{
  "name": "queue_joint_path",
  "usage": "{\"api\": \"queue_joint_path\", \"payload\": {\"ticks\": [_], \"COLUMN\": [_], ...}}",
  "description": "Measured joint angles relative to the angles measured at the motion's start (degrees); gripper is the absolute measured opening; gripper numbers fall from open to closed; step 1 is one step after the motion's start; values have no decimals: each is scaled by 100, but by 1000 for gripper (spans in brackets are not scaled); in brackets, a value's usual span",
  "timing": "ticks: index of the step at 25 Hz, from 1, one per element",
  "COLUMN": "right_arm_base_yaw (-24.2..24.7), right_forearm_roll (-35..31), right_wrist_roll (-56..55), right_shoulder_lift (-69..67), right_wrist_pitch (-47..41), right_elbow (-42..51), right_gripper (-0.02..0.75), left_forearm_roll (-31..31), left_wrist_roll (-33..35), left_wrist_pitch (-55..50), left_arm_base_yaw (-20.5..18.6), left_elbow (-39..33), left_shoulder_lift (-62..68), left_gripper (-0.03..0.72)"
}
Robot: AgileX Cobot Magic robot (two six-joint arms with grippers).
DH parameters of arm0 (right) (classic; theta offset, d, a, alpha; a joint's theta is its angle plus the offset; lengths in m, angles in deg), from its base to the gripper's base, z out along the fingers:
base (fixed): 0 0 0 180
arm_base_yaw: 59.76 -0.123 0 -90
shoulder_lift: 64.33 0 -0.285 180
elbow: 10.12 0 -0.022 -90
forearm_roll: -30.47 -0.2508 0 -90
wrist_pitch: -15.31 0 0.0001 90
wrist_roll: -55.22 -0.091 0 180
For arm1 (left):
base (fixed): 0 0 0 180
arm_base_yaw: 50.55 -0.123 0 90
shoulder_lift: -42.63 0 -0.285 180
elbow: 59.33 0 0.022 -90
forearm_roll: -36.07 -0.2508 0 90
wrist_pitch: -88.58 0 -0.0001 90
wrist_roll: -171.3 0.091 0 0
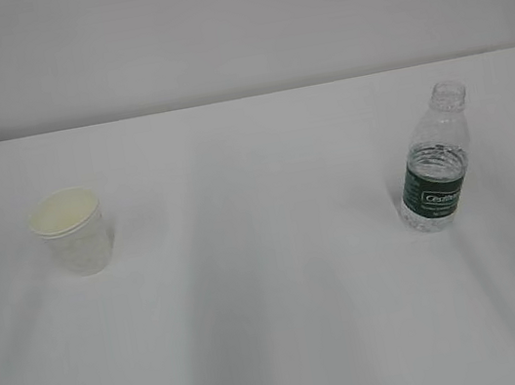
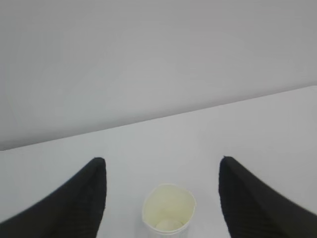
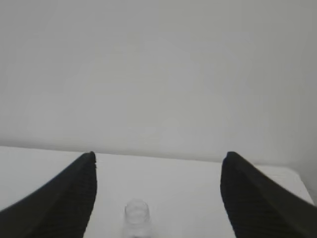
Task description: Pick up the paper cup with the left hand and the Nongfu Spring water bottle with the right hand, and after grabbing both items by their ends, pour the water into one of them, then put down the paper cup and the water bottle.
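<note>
Paper cup [image 1: 72, 231]: upright near bench [image 1: 283, 346] left edge, unheld. Water bottle [image 1: 436, 163]: upright near right edge, uncapped, unheld. Left hand [image 2: 162, 171]: spread apart, facing cup. Right hand [image 3: 158, 166]: spread apart, facing bottle. Status: nothing grasped; picking, pouring, setting down all remain.

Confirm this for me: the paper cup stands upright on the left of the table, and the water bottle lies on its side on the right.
One thing is wrong: the water bottle stands upright, open neck up, as the exterior view shows. The paper cup does stand upright on the left of the table.
</note>
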Motion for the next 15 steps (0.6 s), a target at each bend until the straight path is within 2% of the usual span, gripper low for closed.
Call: {"api": "queue_joint_path", "payload": {"ticks": [8, 15], "right_arm_base_yaw": [0, 0], "right_forearm_roll": [-207, -220], "right_wrist_roll": [0, 0], "right_shoulder_lift": [-52, -549], "right_wrist_pitch": [-10, -10], "right_elbow": [382, 382], "right_gripper": [590, 590], "left_forearm_roll": [304, 395], "left_wrist_roll": [0, 0], "left_wrist_pitch": [128, 541], "left_arm_base_yaw": [30, 30], "left_elbow": [-42, -470], "left_shoulder_lift": [278, 291], "left_gripper": [513, 483]}}
